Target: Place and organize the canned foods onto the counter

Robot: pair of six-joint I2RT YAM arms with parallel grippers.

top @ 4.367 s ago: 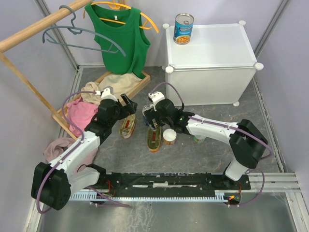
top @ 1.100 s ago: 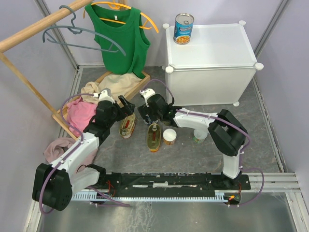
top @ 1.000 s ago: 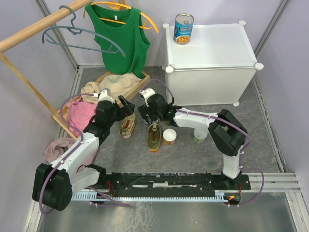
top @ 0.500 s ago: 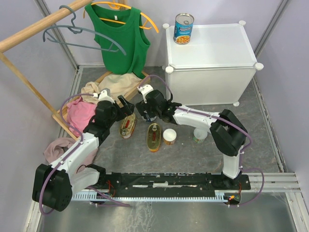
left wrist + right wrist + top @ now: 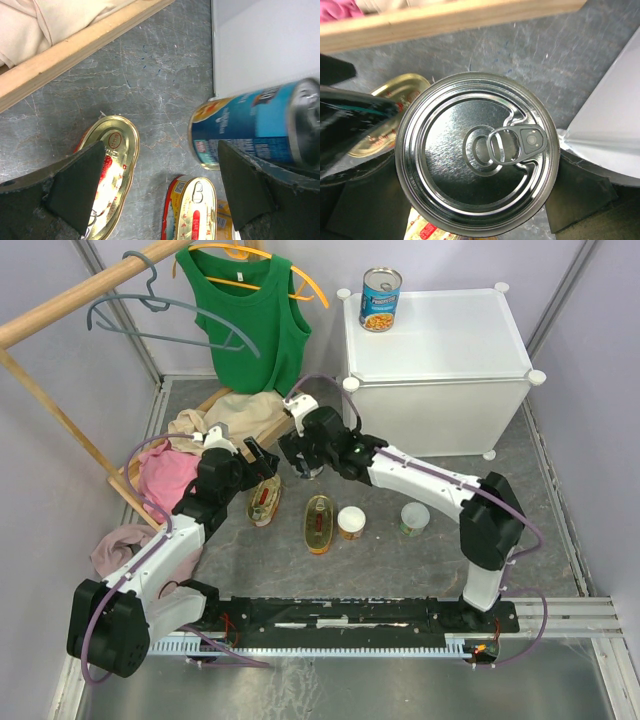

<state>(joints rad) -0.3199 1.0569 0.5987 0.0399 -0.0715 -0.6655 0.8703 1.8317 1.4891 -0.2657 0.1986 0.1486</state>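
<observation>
While the left gripper (image 5: 160,187) gapes, the right gripper (image 5: 472,197) clamps a shiny cylindrical tin (image 5: 445,150).

On the far left a wooden rail (image 5: 70,302) slants across, propped by a thinner wooden post (image 5: 60,415). A green tank top (image 5: 245,315) hangs from the rail on an orange hanger (image 5: 300,280), with a grey hanger (image 5: 150,305) just to its left. Below, on the grey marbled floor (image 5: 400,560), sits a shallow wooden tray (image 5: 212,403) holding a beige cloth (image 5: 245,410) at its far end and a pink cloth (image 5: 165,468) nearer. A mauve garment (image 5: 115,540) lies crumpled on the floor, just outside the tray's near left.
</observation>
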